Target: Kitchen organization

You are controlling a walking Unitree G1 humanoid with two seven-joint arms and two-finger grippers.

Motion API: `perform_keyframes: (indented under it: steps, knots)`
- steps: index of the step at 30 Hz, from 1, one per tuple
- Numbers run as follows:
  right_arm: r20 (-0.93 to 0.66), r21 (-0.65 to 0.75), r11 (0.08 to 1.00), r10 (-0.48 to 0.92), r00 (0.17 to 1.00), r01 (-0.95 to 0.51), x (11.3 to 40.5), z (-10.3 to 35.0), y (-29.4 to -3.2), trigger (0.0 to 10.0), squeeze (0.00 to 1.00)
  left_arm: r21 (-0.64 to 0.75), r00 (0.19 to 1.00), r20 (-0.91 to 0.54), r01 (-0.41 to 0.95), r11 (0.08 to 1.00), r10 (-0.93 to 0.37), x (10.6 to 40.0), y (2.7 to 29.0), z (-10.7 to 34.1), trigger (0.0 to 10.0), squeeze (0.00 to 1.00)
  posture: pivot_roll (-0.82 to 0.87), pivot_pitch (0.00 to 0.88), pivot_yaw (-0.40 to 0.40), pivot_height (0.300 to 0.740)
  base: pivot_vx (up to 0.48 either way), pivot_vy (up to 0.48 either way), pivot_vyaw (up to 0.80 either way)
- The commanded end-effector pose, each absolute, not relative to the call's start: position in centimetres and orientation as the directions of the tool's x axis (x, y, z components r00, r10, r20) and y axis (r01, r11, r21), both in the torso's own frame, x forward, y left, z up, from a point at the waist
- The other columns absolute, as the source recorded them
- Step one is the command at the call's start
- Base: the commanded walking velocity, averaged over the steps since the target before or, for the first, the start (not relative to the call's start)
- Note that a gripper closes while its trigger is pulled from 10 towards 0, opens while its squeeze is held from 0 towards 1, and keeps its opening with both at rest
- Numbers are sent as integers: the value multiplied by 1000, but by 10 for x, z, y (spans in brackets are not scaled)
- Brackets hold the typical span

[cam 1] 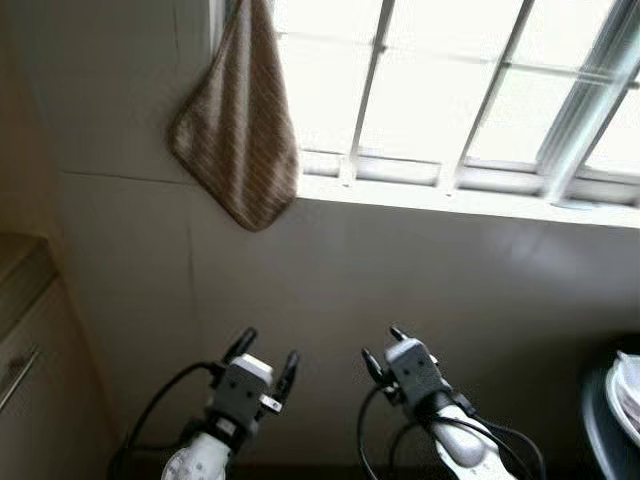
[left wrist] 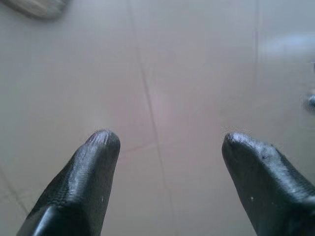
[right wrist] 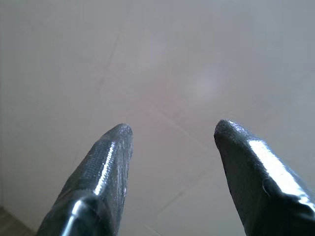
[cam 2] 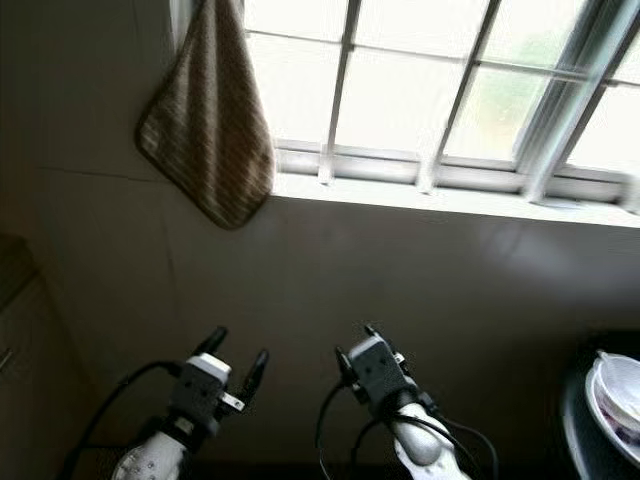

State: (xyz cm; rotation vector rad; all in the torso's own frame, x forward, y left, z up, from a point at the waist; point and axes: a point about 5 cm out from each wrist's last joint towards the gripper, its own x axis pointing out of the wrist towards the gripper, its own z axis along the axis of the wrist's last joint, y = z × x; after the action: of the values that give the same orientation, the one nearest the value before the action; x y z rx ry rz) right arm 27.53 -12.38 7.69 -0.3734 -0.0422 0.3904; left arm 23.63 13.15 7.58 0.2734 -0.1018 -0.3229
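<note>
Left eye view: both arms raised at lower centre, left gripper [cam 1: 268,353] and right gripper [cam 1: 383,345] wide and empty, facing wall. Towel [cam 1: 240,125] hangs upper left, dishes [cam 2: 620,392] lower right. Probably approaching; next, pick a target.

Both silver arms are raised side by side at the bottom of the head views, forearms angling upward and slightly toward each other, with black cables looping from each wrist. The left end effector [cam 1: 266,352] points up and forward, its two long black fingers [left wrist: 86,177] spread apart with a wide gap between the tips and nothing held. The right end effector [cam 1: 384,349] sits just beside it at about the same height, tilted a little to the left, its fingers [right wrist: 106,167] likewise parted and empty.
</note>
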Motion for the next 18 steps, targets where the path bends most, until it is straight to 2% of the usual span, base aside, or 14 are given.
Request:
perform_keyframes:
  steps: [1,15,18]
  knots:
    - [-33,-392,852,363,931,-346,277,79,-133,10000,0,272,937,85,304,913,-338,238,124,81,10000,0,44,0,-63,740,0,-480,-800]
    - [-21,-403,849,365,931,-342,279,81,-132,10000,0,271,939,91,298,915,-333,239,124,81,10000,0,46,0,-64,740,0,-480,-800]
    - [4,-420,846,364,931,-329,282,86,-132,10000,0,248,938,114,292,923,-327,239,124,83,10000,0,45,0,-64,740,0,0,-525]
